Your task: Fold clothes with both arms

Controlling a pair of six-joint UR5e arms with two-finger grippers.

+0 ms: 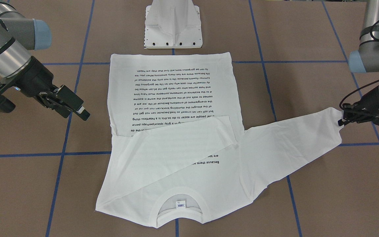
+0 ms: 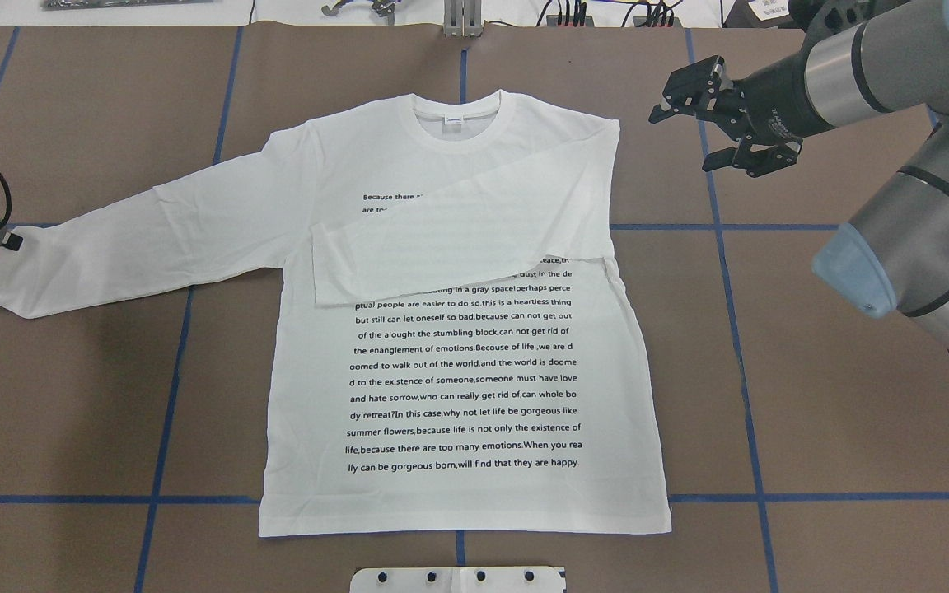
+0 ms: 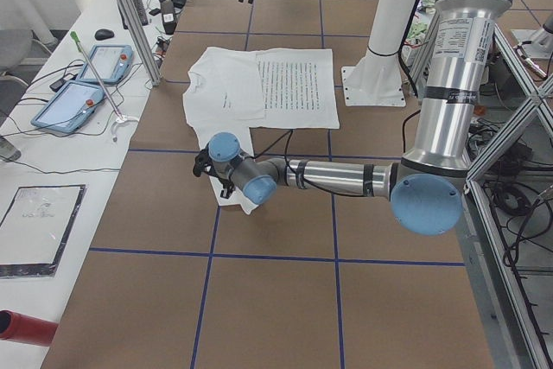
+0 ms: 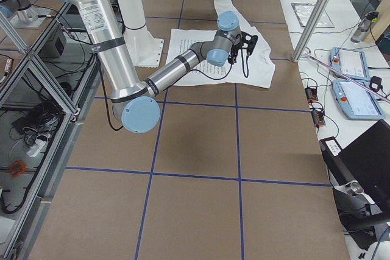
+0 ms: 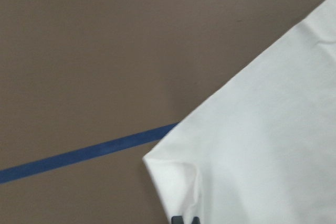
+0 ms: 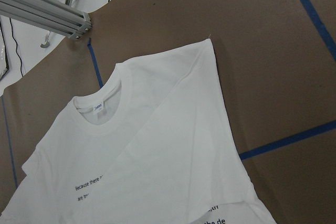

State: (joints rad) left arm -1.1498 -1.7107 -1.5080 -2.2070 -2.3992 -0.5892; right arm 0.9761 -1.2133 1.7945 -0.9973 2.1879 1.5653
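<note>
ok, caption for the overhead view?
White shirt print-up, one sleeve folded across chest; left gripper at outstretched cuff, right gripper open beside shoulder.

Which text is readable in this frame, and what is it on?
"Because there": shirt, top print line, the rest under the folded sleeve.
"summer flowers,because life is not only the existence of": shirt, third line from the bottom.
"lly can be gorgeous born,will find that they are happy.": shirt, last line.
Lines between are legible too, omitted here.
Collar label: too small to read.
</note>
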